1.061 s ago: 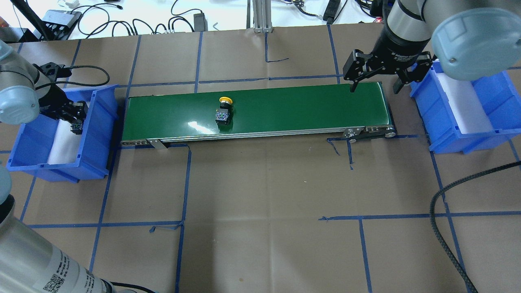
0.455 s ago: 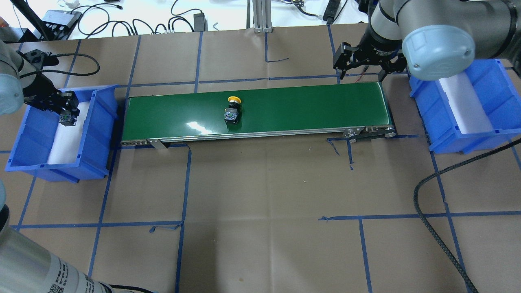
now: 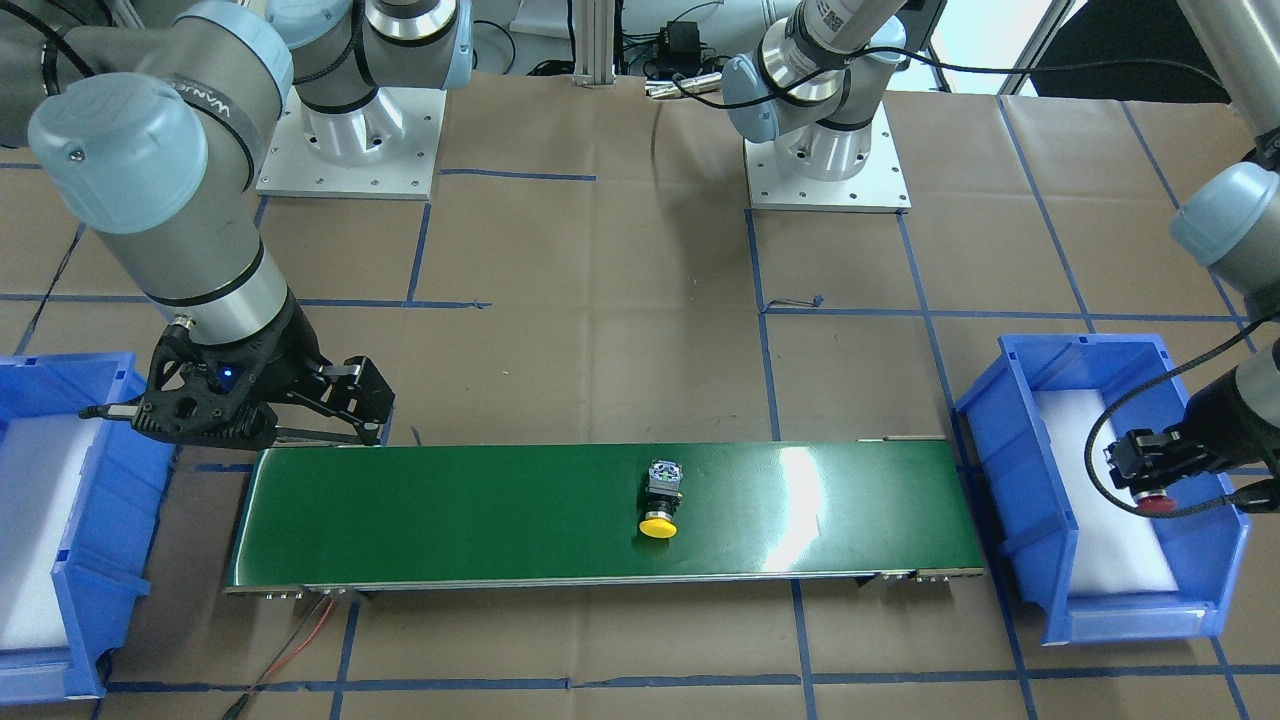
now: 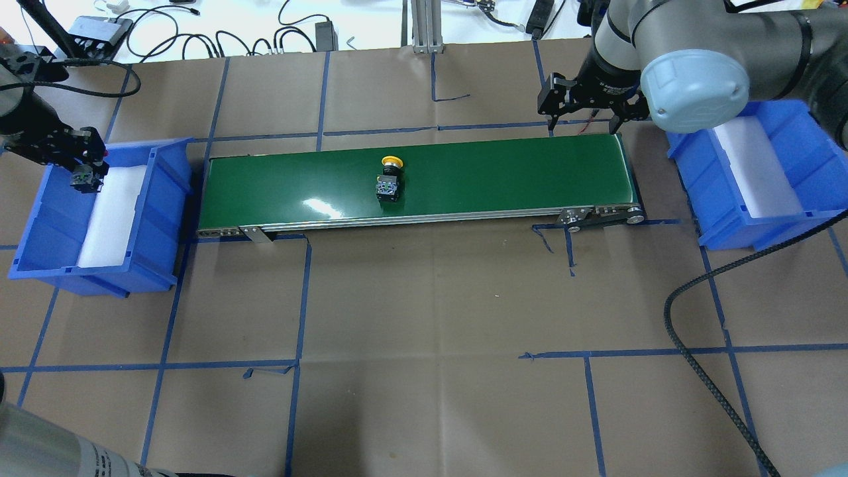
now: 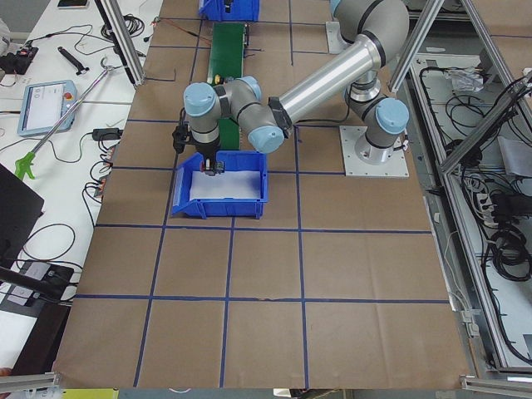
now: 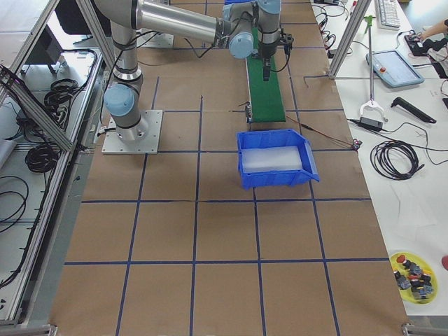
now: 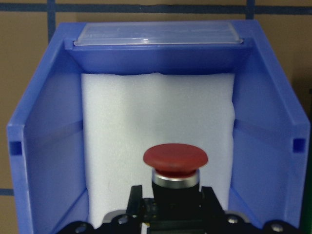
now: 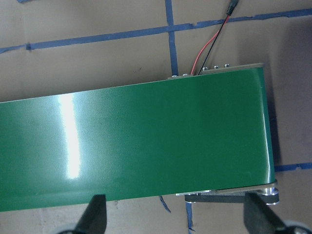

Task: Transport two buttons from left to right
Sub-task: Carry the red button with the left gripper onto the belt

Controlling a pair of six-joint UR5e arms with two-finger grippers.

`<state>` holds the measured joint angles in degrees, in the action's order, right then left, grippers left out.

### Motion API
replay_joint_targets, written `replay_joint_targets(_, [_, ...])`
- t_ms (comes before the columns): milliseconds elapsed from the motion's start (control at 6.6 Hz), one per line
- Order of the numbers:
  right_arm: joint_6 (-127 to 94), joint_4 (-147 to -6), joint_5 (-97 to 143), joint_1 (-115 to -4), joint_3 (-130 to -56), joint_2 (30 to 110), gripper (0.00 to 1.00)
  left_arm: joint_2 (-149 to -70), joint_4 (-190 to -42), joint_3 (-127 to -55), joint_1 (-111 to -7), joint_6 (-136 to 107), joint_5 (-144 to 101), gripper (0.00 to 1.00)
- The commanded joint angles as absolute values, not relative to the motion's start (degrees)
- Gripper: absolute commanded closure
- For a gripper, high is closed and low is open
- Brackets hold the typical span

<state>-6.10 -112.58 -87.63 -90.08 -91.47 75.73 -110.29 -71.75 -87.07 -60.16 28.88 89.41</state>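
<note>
The yellow-capped button (image 4: 389, 180) lies on its side on the green conveyor belt (image 4: 497, 172), just left of the belt's middle; it also shows in the front-facing view (image 3: 660, 502). My left gripper (image 4: 82, 173) is shut on the red-capped button (image 7: 175, 161) and holds it above the white foam of the left blue bin (image 4: 165, 199). The red cap shows under the gripper in the front-facing view (image 3: 1160, 503). My right gripper (image 4: 583, 121) is open and empty, hovering over the far edge of the belt's right end, with the belt (image 8: 146, 141) below its fingers.
The right blue bin (image 4: 689, 179) with white foam stands just beyond the belt's right end. A black cable (image 4: 689, 344) loops over the table at the right. Cables and a power supply lie along the far table edge.
The yellow button has travelled right along the belt. My left gripper has risen with the red button. My right gripper has moved left from the right bin toward the belt's far edge.
</note>
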Motion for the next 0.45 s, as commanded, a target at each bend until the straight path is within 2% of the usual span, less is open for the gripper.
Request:
replay_joint_targets(0, [-6.1, -112.9, -87.6, -90.1, -91.4, 75.4, 0.00, -107.7, -76.5, -86.2, -60.9, 28.4, 89.4, 0.95])
replay_joint_targets(303, [-6.0, -112.9, -87.6, -90.1, -91.5, 75.3, 0.00, -107.3, -76.5, -86.7, -65.4, 26.4, 89.5, 0.95])
